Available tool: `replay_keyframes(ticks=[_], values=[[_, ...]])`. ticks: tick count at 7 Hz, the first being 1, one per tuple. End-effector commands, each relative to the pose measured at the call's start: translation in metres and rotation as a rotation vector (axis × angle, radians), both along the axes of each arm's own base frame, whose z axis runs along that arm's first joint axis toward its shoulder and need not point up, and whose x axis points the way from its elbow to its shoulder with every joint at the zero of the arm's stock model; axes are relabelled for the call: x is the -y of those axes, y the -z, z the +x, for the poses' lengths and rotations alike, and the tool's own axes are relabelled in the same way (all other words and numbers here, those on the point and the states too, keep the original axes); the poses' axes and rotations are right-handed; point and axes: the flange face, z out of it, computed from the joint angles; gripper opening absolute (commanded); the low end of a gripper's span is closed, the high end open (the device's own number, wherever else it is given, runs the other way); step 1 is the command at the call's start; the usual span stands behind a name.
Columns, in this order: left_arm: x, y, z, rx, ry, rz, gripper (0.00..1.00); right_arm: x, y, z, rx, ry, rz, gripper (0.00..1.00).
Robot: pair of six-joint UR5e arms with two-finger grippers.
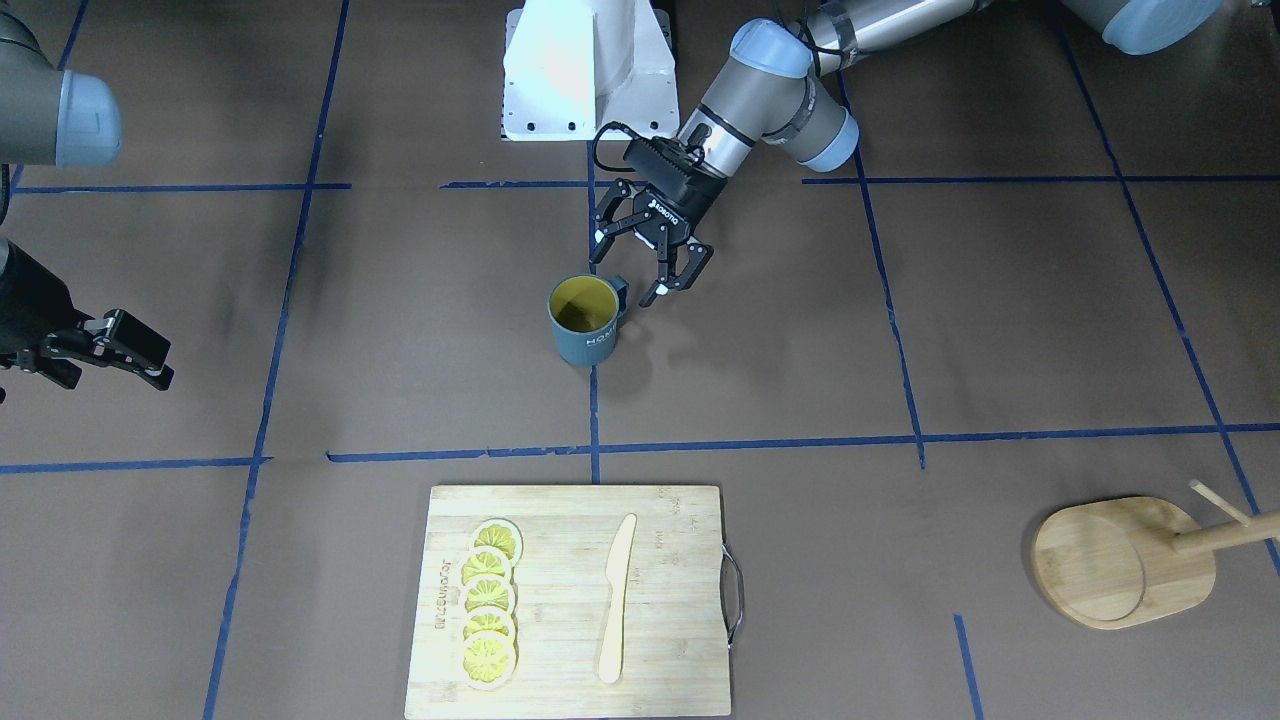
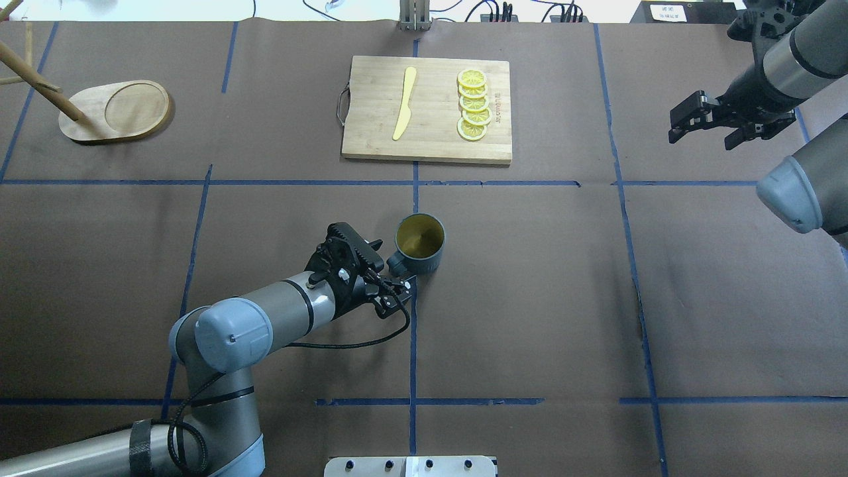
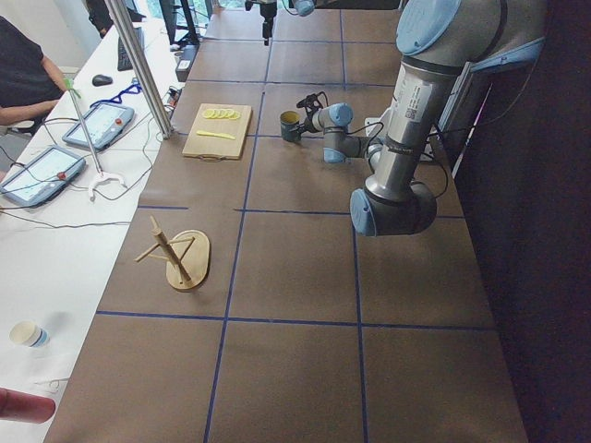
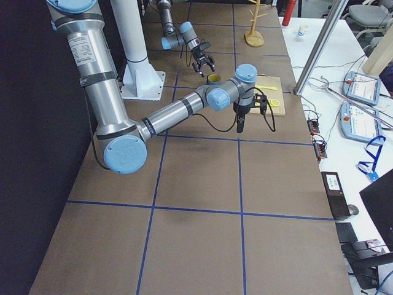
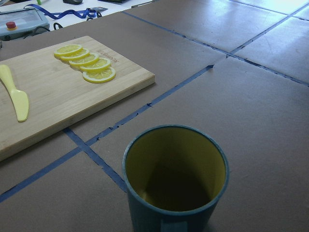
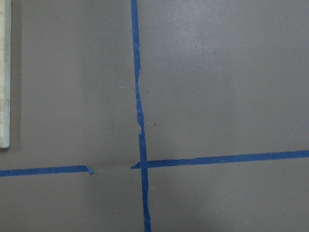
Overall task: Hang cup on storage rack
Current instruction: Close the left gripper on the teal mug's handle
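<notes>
The cup (image 1: 585,318), dark teal-grey with a yellow inside, stands upright near the table's middle; it also shows in the overhead view (image 2: 421,243) and fills the lower left wrist view (image 5: 176,183). My left gripper (image 1: 628,275) is open, low beside the cup on the robot's side, with its fingers on either side of the loop handle (image 2: 395,264). I cannot tell whether they touch it. The storage rack (image 2: 116,109), a bamboo base with post and pegs, stands at the far left corner (image 1: 1120,560). My right gripper (image 2: 705,126) is open and empty, raised at the far right.
A bamboo cutting board (image 2: 427,109) with lemon slices (image 2: 474,105) and a yellow knife (image 2: 404,103) lies at the far middle edge. Blue tape lines cross the brown table. The robot's white base (image 1: 588,70) stands behind the cup. Operators' tablets lie beyond the far edge.
</notes>
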Motion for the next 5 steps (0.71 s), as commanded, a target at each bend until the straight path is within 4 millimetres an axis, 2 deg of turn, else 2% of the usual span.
replay_keyframes(ticks=[1, 3, 5], values=[[0.0005, -0.0063, 0.0073, 0.006, -0.015, -0.002, 0.75, 0.0011, -0.0031, -0.0005, -0.003, 0.000, -0.005, 1.00], [0.0026, -0.0128, 0.0136, 0.021, -0.015, -0.008, 0.59, 0.0004, -0.0031, -0.0023, -0.002, 0.002, -0.006, 1.00], [0.0011, -0.0141, 0.0162, 0.025, -0.019, -0.010, 0.35, 0.0008, -0.0022, -0.0024, -0.002, 0.001, -0.006, 1.00]])
